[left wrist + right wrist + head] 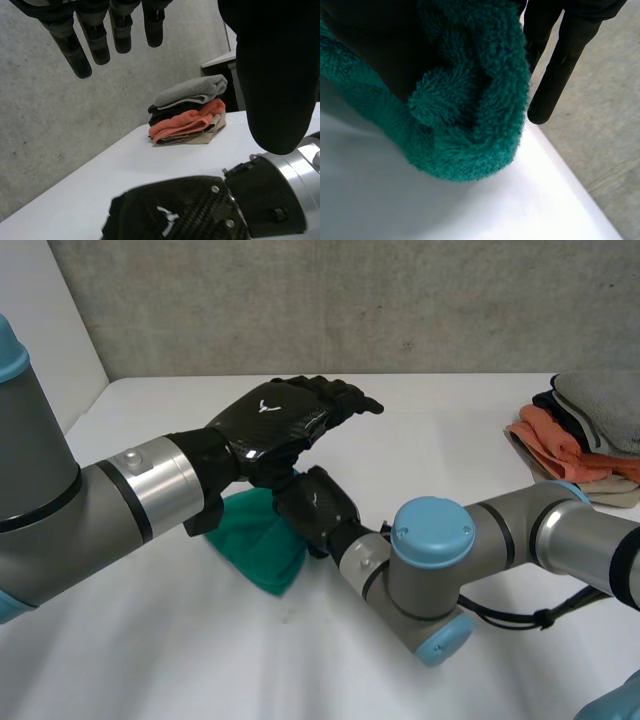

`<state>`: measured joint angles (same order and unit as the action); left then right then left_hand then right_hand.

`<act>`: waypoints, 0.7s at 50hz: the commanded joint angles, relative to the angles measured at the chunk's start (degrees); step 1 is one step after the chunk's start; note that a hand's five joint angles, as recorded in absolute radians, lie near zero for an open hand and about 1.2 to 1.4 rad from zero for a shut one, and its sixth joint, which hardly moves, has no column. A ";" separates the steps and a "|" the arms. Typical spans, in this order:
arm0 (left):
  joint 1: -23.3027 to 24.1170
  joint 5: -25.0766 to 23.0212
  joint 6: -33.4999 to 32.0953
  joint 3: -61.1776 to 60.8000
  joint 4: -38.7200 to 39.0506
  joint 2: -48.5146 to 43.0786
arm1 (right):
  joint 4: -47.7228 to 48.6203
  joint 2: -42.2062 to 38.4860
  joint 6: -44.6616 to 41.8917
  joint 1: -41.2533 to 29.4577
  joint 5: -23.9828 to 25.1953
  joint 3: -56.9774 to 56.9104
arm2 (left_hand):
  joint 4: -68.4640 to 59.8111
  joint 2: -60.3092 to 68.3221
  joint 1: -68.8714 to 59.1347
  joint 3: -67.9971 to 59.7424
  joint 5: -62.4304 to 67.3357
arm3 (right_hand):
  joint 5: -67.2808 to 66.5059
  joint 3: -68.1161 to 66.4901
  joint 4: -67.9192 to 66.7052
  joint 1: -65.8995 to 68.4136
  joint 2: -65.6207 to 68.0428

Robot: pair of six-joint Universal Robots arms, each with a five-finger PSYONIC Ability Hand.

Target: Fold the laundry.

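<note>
Towel, green and bunched, trails lengthwise from right hand's clenched fingers down to table, beneath left hand's straight, empty fingers.

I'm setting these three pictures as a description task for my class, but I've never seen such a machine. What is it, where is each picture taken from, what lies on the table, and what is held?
It is a robot with two arms at a white table, each ending in a black hand. The wide picture looks down from between the arms; the other two come from cameras on the wrists. The right hand has a green towel bunched in its grasp, the towel's lower part resting on the table. The left hand hovers just above it, fingers straight, holding nothing. A stack of folded laundry sits on the table at the robot's right.
</note>
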<state>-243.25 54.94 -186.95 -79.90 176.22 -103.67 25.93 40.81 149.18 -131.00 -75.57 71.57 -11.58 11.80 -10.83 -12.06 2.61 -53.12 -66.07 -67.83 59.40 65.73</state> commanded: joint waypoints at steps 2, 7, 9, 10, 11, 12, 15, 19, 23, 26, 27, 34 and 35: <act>-0.21 0.08 0.00 1.85 0.00 0.13 | 0.00 0.67 3.39 0.22 -0.54 -6.43 | 1.58 -1.80 0.83 2.06 -2.61 | -16.88 -13.93 -12.17 20.60 14.27; -0.12 0.08 0.09 3.87 0.00 0.66 | -1.14 1.90 5.77 0.66 -0.89 -10.48 | 1.58 -1.80 0.83 2.06 -2.61 | -16.88 -13.93 -12.17 20.60 14.27; -0.03 0.17 0.18 5.10 0.09 0.92 | -1.93 2.78 5.86 0.92 -1.24 -11.80 | 1.58 -1.80 0.83 2.06 -2.61 | -16.88 -13.93 -12.17 20.60 14.27; -0.03 0.17 0.18 5.54 0.09 1.01 | -2.72 3.83 5.95 1.80 -1.68 -13.37 | 1.58 -1.80 0.83 2.06 -2.61 | -16.88 -13.93 -12.17 20.60 14.27; -0.03 0.17 0.35 6.06 0.09 1.10 | -3.08 4.44 6.04 2.59 -1.94 -14.08 | 1.58 -1.80 0.83 2.06 -2.61 | -16.88 -13.93 -12.17 20.60 14.27; -0.03 0.17 0.70 6.94 0.09 1.45 | -3.34 5.06 6.13 3.64 -2.21 -14.78 | 1.58 -1.80 0.83 2.06 -2.61 | -16.88 -13.93 -12.17 20.60 14.27; -0.12 0.17 1.58 8.09 0.35 2.50 | -3.87 7.52 6.30 8.12 -2.56 -16.81 | 1.58 -1.80 0.83 2.06 -2.61 | -16.88 -13.93 -12.17 20.60 14.27; -0.21 0.26 4.04 9.58 1.84 3.47 | -3.78 11.65 6.91 13.39 -2.56 -19.09 | 1.58 -1.80 0.83 2.06 -2.61 | -16.88 -13.93 -12.17 20.60 14.27; -0.03 1.57 7.20 9.76 4.30 3.74 | -3.78 14.11 8.23 20.77 -2.12 -20.59 | 1.58 -1.80 0.83 2.06 -2.61 | -16.88 -13.93 -12.17 20.60 14.27; 0.06 2.45 8.88 9.24 5.97 4.00 | -3.87 15.08 9.90 27.00 -1.51 -20.77 | 1.58 -1.80 0.83 2.06 -2.61 | -16.88 -13.93 -12.17 20.60 14.27; 0.14 2.54 9.14 9.06 6.24 4.09 | -3.96 15.17 10.43 28.59 -1.25 -20.77 | 1.58 -1.80 0.83 2.06 -2.61 | -16.88 -13.93 -12.17 20.60 14.27; 0.50 2.37 9.32 7.13 6.50 3.74 | -3.96 15.09 13.86 43.80 2.97 -16.82 | 1.58 -1.80 0.83 2.06 -2.61 | -16.88 -13.93 -12.17 20.60 14.27; 0.58 2.37 9.15 6.52 6.59 3.48 | -3.87 15.09 14.12 45.64 3.93 -15.94 | 1.58 -1.80 0.83 2.06 -2.61 | -16.88 -13.93 -12.17 20.60 14.27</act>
<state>-242.92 57.52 -177.52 -71.37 182.71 -99.68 21.92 56.16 161.22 -95.67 -75.43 51.94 -11.58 11.80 -10.83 -12.06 2.61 -53.67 -66.41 -68.59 59.40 65.73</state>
